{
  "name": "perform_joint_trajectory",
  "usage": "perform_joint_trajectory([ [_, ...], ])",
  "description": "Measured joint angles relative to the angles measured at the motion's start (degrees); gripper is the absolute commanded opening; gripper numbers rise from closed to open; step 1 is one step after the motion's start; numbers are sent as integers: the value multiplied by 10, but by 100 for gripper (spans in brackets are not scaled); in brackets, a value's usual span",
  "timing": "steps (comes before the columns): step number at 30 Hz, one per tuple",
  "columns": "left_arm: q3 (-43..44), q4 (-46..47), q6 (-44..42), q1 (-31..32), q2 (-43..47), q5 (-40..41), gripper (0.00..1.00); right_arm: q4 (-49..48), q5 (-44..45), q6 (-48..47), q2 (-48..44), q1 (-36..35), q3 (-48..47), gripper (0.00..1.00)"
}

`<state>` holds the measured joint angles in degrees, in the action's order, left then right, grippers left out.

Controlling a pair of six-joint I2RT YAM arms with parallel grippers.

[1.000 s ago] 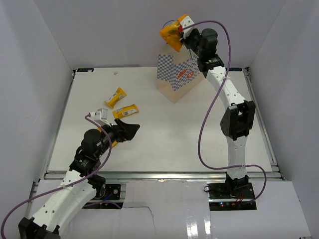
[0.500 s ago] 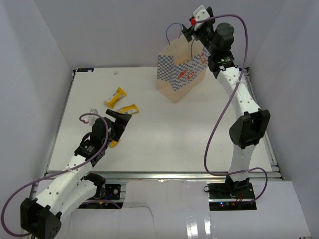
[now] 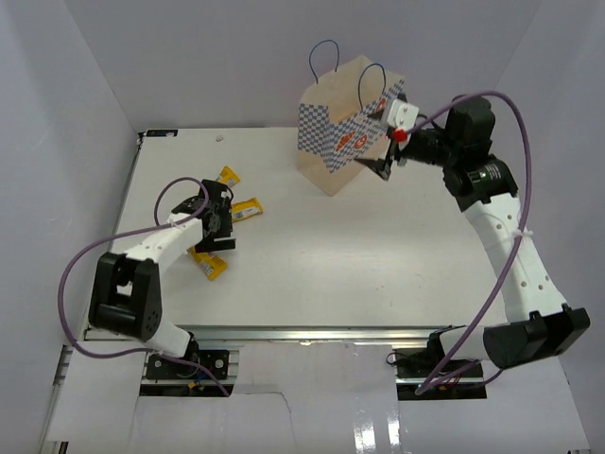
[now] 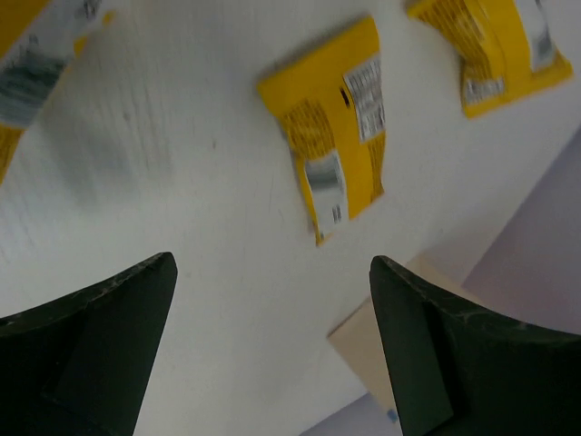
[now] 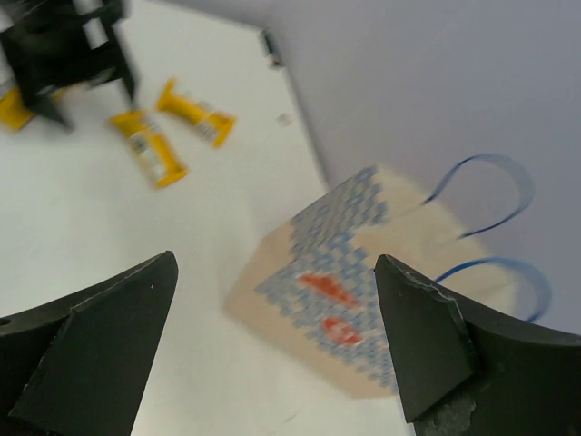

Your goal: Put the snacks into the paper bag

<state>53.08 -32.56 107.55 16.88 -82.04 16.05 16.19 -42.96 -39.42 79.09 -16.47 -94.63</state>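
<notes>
Now, start with the flat white table (image 3: 312,274), which carries everything. At its far edge stands the upright tan kraft paper bag (image 3: 333,142), stiff and boxy, printed in blue-white checker, mouth up, with thin blue loop handles (image 5: 495,157) above it. Your right gripper (image 5: 276,259) hangs just beside the bag, jaws spread wide with nothing between them. Your left gripper (image 4: 272,262) hovers over the slim yellow wrapped bars (image 3: 248,210) lying flat at the near left, jaws likewise parted and empty. The middle yellow bar (image 4: 334,168) lies just ahead of the gap between those jaws, so I judge that picking it is the step in hand. Ease forward until it is centred, turn so the jaws cross its narrow width, and reach the tabletop before closing. The film looks slick and crinkly, so pinch the body, not the crimped end. Keep clear of the handles at the drop.
</notes>
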Motion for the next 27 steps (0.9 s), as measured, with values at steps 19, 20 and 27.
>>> perform_joint_trajectory([
  [19,239,-80,-52,-99,-296,-125,91,213,-83,-87,-151,67,420,94],
  [20,250,-90,-54,-101,-304,-127,91,214,-85,-87,-150,67,421,95],
  [27,316,-154,-73,-115,-353,-157,77,213,-100,-81,-150,67,430,95],
])
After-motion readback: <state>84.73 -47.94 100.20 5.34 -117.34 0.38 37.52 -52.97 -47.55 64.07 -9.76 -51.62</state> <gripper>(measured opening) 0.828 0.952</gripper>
